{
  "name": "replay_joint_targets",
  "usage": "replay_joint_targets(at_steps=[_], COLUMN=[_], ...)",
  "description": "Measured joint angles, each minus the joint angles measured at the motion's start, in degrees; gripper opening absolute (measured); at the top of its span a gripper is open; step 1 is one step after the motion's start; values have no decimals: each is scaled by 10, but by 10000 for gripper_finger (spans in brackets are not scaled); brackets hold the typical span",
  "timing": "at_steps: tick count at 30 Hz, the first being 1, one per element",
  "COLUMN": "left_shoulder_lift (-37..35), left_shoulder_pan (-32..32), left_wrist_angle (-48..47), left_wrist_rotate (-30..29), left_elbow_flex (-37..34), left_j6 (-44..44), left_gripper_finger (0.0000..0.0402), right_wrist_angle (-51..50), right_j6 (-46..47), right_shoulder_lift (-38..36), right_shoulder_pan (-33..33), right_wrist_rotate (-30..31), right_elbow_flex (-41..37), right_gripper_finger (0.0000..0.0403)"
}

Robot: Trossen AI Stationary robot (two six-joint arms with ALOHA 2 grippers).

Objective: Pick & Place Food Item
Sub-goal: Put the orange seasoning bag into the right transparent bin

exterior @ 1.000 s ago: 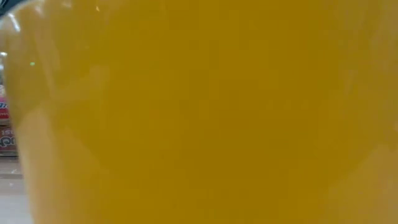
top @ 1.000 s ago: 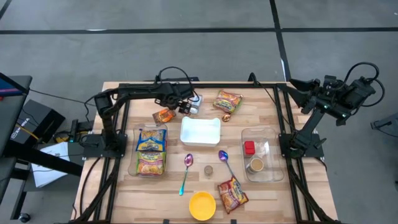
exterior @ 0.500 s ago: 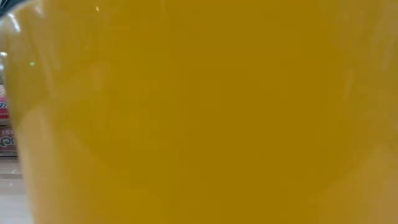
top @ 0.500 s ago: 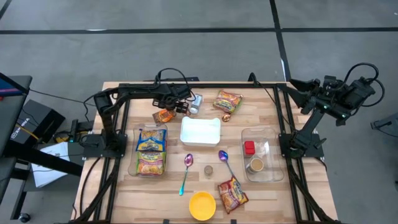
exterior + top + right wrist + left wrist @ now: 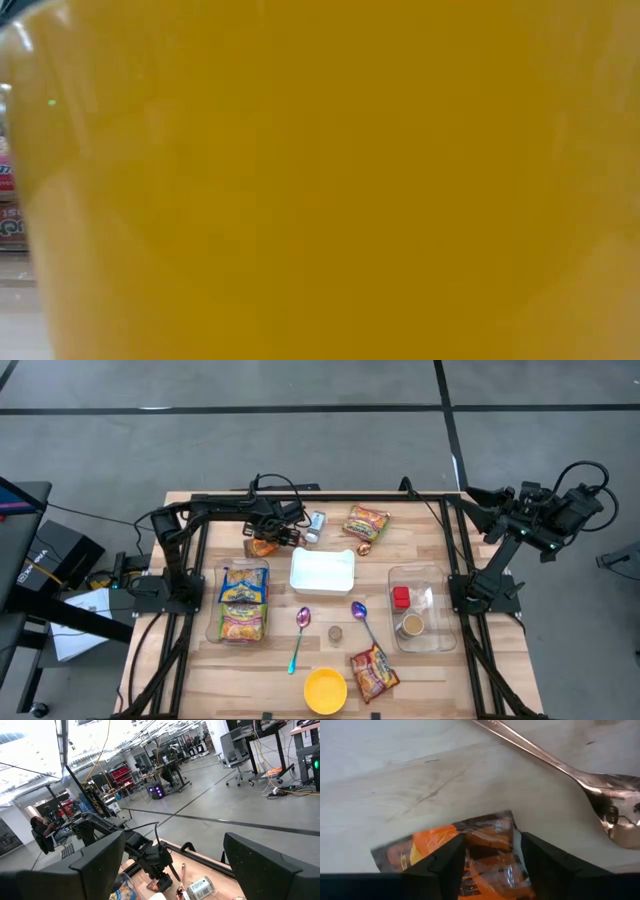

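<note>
Moved back over the orange snack packet [image 5: 264, 546] near the table's [image 5: 420, 670] far edge in the high view, the left gripper [image 5: 272, 538] straddles it, fingers [image 5: 442, 865] on either side in its wrist view, grip uncertain, while the right gripper, raised, stands open.

Upper middle of the high view crowded: orange snack packet [image 5: 262, 547], small can [image 5: 316, 522], white tray [image 5: 322, 571] close together. Bare table [image 5: 420, 530] between noodle packet [image 5: 366, 522] and clear container [image 5: 420, 607]. Yellow bowl [image 5: 320, 180] blocks low view.
</note>
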Motion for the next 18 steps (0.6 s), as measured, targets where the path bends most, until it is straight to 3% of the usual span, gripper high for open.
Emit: replay_joint_targets(at_steps=[12, 18], left_shoulder_lift=[0, -2], left_shoulder_pan=[0, -4], left_wrist_angle=[19, 19], left_wrist_rotate=[0, 0], left_elbow_flex=[0, 0], left_j6=[-4, -3], left_gripper_finger=[40, 16], right_wrist_angle=[0, 0], right_j6=[6, 6], right_shoulder_lift=[0, 0], right_shoulder_pan=[0, 0], right_wrist_rotate=[0, 0], right_elbow_flex=[0, 0], right_gripper_finger=[333, 333])
